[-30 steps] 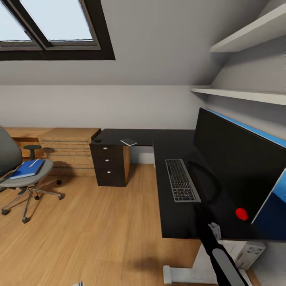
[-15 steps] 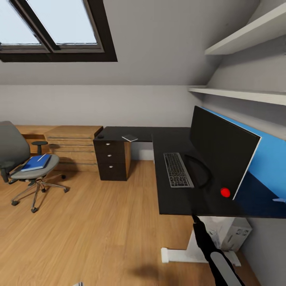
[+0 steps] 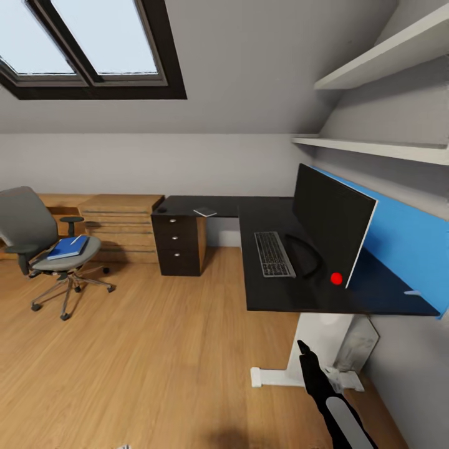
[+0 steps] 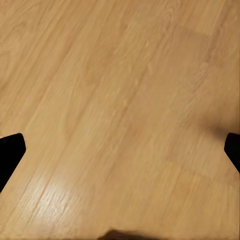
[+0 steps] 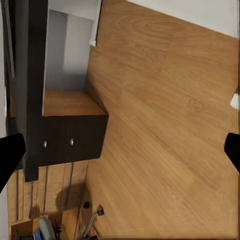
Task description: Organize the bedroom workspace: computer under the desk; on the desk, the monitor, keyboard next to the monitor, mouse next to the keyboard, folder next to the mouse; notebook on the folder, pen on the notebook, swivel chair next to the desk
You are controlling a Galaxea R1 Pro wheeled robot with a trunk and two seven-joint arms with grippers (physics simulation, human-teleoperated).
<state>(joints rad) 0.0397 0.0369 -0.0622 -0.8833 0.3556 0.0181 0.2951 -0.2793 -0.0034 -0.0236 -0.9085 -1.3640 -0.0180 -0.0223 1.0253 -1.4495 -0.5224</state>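
Attic bedroom, wood floor, skylight overhead. L-shaped black desk at right. Monitor upright on the desk, red dot at its near lower corner. Keyboard flat on the desk just beside the monitor. Notebook on the far wing, above the drawer unit; mouse near it, at the wing's left end. Computer under the desk, partly seen. Chair well apart from the desk, at left, with folder on the seat and pen atop the folder. Left gripper spread wide over bare floor, holding nothing. Right gripper likewise wide open, empty, facing floor and drawers.
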